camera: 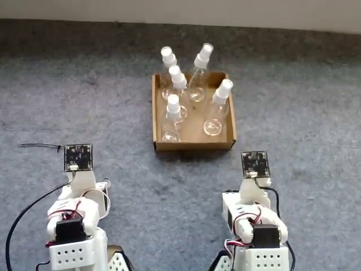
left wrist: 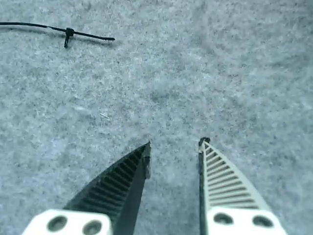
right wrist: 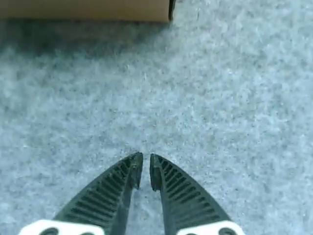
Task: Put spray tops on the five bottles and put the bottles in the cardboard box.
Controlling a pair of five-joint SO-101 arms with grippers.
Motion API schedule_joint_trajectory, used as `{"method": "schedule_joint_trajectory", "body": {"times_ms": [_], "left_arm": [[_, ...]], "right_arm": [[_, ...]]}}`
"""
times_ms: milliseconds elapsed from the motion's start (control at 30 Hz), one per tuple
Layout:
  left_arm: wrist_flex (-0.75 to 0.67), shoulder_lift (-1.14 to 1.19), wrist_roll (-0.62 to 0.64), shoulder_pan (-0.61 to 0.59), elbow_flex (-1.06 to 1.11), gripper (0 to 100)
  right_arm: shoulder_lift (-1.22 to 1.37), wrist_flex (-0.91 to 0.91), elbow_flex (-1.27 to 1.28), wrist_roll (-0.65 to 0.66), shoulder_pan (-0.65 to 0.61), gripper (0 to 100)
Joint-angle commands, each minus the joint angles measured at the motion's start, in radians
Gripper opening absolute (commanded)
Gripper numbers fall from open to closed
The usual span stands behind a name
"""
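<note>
At the upper centre of the high view the cardboard box [camera: 193, 145] sits on the grey table [camera: 101, 96]. All five bottles [camera: 215, 119] stand inside it, each wearing a white spray top [camera: 177, 75]. Their clear bodies are faint against the cardboard, and how tightly the tops sit cannot be told. The left pincer [left wrist: 173, 146] is spread and empty over the table, near a thin black cable tie [camera: 39, 146] at mid-left of the high view. The right pincer [right wrist: 145, 165] is almost pressed together, pinching nothing. Ahead of it the box's wall is cut off by the frame edge.
</note>
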Motion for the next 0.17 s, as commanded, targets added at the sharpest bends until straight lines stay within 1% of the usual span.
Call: {"method": "schedule_joint_trajectory", "body": {"times_ms": [0, 133], "left_arm": [[0.005, 0.002, 0.006, -0.008, 0.019, 16], [0.005, 0.002, 0.006, -0.008, 0.019, 16]], "right_arm": [[-0.012, 0.005, 0.162, -0.006, 0.007, 0.5], [-0.012, 0.005, 0.162, -0.006, 0.007, 0.5]]}}
